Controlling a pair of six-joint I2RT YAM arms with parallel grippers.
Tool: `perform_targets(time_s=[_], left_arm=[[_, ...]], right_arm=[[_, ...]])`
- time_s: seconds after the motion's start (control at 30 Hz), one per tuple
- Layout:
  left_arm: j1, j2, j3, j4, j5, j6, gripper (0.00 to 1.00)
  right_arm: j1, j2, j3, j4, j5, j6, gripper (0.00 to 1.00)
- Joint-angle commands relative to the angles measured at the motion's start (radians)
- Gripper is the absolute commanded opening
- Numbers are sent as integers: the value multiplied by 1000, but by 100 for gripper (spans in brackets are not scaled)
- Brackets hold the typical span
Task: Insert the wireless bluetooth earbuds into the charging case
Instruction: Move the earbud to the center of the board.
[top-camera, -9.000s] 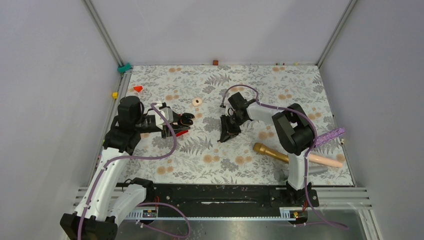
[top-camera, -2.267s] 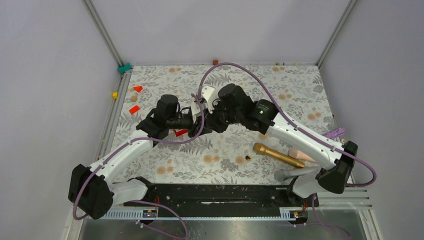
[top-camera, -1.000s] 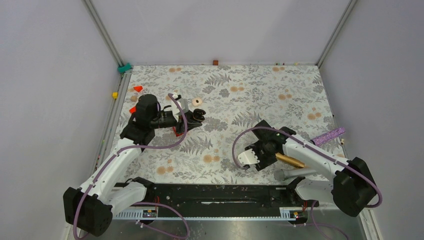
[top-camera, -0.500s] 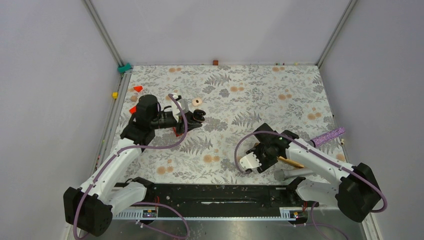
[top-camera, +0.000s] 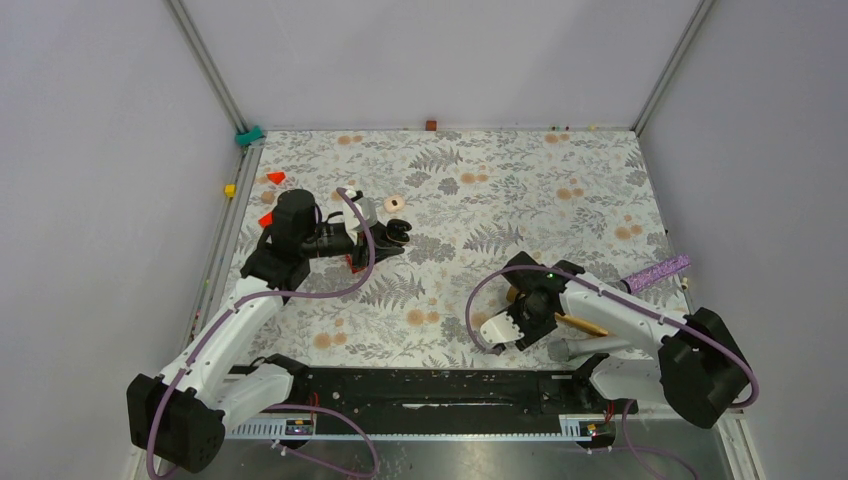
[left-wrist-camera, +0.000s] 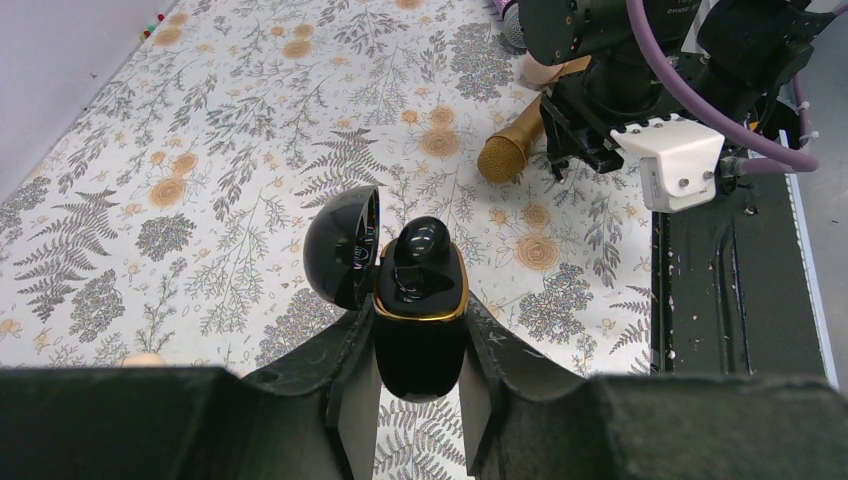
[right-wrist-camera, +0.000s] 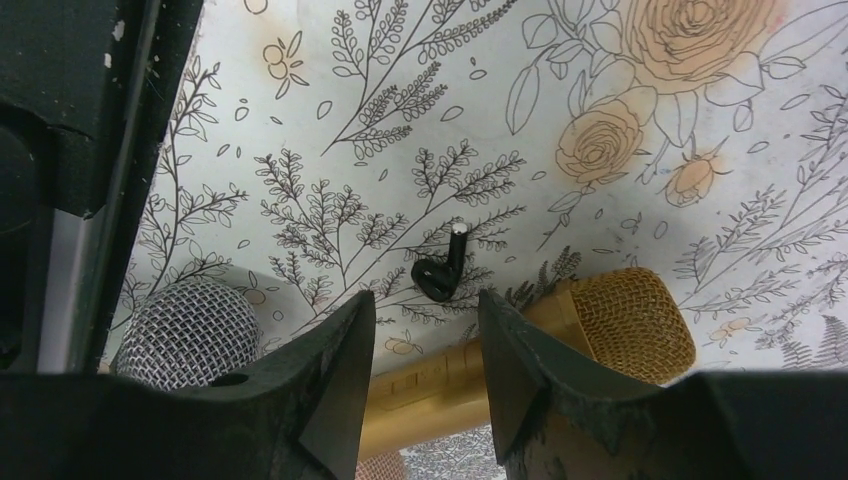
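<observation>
The tight spot is around the long gold metal microphone (right-wrist-camera: 620, 320). I see a tiny black earbud with a silver-tipped stem (right-wrist-camera: 438, 272) lying on the cloth just beside the microphone's shaft, near its mesh head. A grey mesh-headed microphone (right-wrist-camera: 190, 330) sits just on the other side, and the black base rail (right-wrist-camera: 60, 100) at the table's near edge runs close behind that, so there is little room on either flank. Away from the gold microphone, toward the middle of the table, the cloth is open.

My right gripper (right-wrist-camera: 425, 300) hangs low over this pocket with its fingers spread. Nothing sits between the pads, and the earbud lies in line with the gap, just past the tips. From above, the right arm (top-camera: 620, 310) is folded back along the near edge, its wrist pointing down beside the gold microphone.

My left gripper (left-wrist-camera: 420, 325) is well apart from the gold microphone, across the cloth on the left side. Its fingers are pressed onto a glossy black charging case with a gold rim (left-wrist-camera: 421, 355), held upright. The round lid (left-wrist-camera: 345, 245) is swung open to one side, and a second black earbud (left-wrist-camera: 424, 240) sits in the case. The left arm (top-camera: 235, 320) reaches forward from its base.

The surface is a pale cloth printed with grey ferns and orange flowers (top-camera: 560, 190), enclosed by plain grey walls (top-camera: 100, 200).
</observation>
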Motion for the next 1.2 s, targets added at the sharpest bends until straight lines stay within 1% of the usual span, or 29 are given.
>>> perform_targets(time_s=[0.0, 0.23, 0.4, 0.57, 0.67, 0.73, 0.83, 0.93, 1.07, 1.17], left_arm=[[6, -6, 4, 46, 40, -4, 0], [7, -3, 6, 46, 43, -4, 0], [7, -9, 5, 46, 43, -5, 0], [7, -11, 3, 46, 46, -4, 0], [6, -7, 5, 46, 48, -5, 0], [7, -7, 5, 47, 48, -4, 0], [6, -7, 6, 46, 48, -6, 0], [7, -11, 5, 46, 46, -4, 0], [8, -22, 6, 46, 42, 0, 0], [17, -40, 8, 45, 44, -3, 0]], right_arm=[[11, 10, -13, 22, 10, 16, 50], [20, 35, -45, 111, 39, 45, 52], [33, 71, -54, 153, 70, 62, 51], [41, 81, -48, 160, 88, 91, 38], [56, 70, -39, 159, 80, 108, 28], [75, 64, -23, 156, 66, 127, 25], [116, 61, 19, 151, 42, 164, 25], [153, 92, 91, 152, 19, 214, 24], [164, 215, 254, 167, 18, 317, 19], [163, 342, 398, 168, 51, 349, 17]])
